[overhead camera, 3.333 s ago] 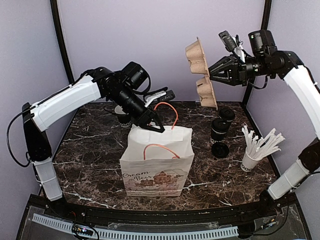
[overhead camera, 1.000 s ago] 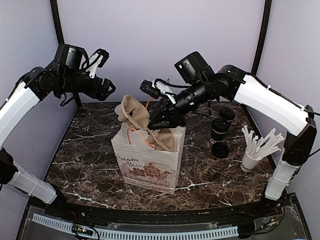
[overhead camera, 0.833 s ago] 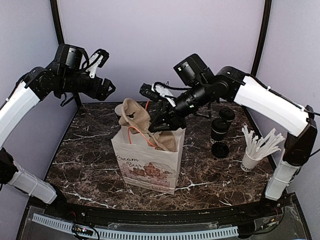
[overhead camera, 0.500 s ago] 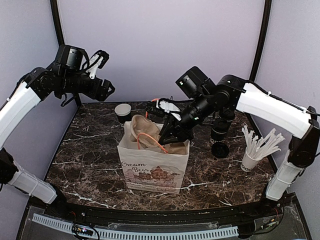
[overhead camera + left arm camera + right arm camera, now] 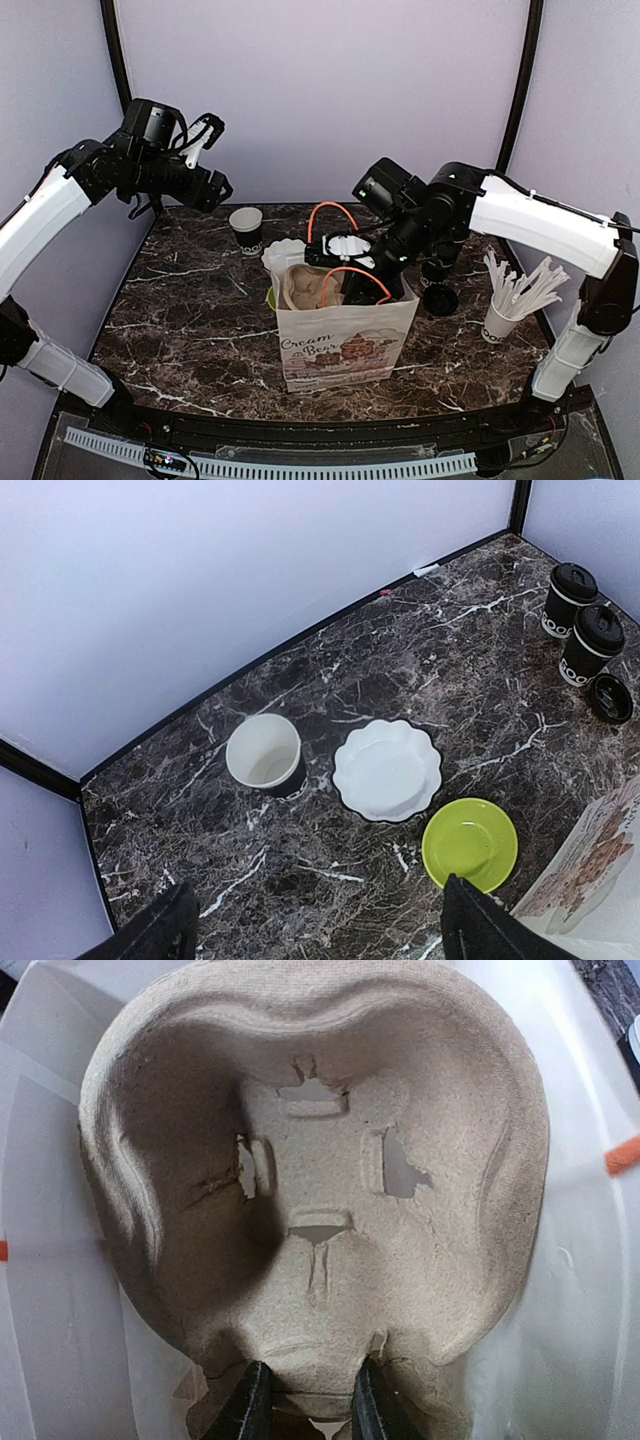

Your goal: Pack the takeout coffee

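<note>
- Takeout coffee (image 5: 598, 645), a small black lidded paper cup, stands right of the big white paper bag (image 5: 345, 345), mid-frame.
- Brown cardboard cup tray (image 5: 310, 1190) is down inside it, probably to steady cups.
- Right gripper (image 5: 308, 1400) pinches its narrow middle; left gripper (image 5: 320, 935), fingers spread, hangs upper left.

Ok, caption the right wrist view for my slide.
Right gripper pinching the narrow middle of a cardboard cup carrier inside the white paper bag.

The pulp cup carrier (image 5: 300, 288) is gripped by the right gripper (image 5: 350, 285) inside the printed paper bag (image 5: 345, 350), centre frame; the left gripper (image 5: 218, 157) is seen spread wide, upper left.
</note>
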Controlling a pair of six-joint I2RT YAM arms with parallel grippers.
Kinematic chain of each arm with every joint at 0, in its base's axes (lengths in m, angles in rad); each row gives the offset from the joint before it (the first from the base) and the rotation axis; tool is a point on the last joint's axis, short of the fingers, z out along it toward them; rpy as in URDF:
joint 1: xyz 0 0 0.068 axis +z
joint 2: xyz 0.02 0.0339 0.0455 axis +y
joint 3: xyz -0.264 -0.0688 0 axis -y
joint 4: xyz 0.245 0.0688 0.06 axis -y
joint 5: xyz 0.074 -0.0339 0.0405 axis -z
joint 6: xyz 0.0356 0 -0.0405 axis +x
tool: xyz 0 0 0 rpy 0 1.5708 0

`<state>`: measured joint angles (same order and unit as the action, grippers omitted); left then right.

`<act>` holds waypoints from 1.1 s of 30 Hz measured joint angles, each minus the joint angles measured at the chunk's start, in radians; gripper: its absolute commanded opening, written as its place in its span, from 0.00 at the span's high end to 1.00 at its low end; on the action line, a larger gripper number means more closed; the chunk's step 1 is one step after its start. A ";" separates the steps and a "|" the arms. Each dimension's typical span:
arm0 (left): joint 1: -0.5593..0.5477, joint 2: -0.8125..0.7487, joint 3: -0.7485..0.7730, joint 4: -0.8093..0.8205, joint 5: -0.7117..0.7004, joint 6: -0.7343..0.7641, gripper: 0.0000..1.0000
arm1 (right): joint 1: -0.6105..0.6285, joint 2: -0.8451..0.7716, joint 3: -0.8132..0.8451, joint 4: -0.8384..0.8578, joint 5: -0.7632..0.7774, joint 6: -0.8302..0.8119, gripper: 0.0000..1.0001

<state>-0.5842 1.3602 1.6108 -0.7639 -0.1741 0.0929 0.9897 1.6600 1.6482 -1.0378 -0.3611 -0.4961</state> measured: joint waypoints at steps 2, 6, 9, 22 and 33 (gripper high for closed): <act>0.000 0.000 -0.006 0.000 0.001 0.000 0.14 | 0.000 0.004 0.012 -0.043 0.013 -0.034 0.77; 0.004 0.000 -0.027 0.005 0.003 0.000 0.14 | 0.000 0.036 0.078 -0.145 0.045 -0.103 0.78; 0.004 0.000 -0.042 0.009 0.007 0.000 0.14 | 0.001 0.080 0.149 -0.232 0.071 -0.146 0.78; 0.011 0.000 -0.105 0.047 0.031 0.001 0.14 | 0.023 0.143 0.138 -0.337 0.160 -0.188 0.75; 0.014 0.000 -0.172 0.076 0.054 0.001 0.14 | 0.029 0.207 0.066 -0.315 0.199 -0.180 0.72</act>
<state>-0.5701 1.3602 1.4384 -0.6884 -0.1200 0.0937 1.0187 1.8668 1.7142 -1.3525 -0.1623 -0.6762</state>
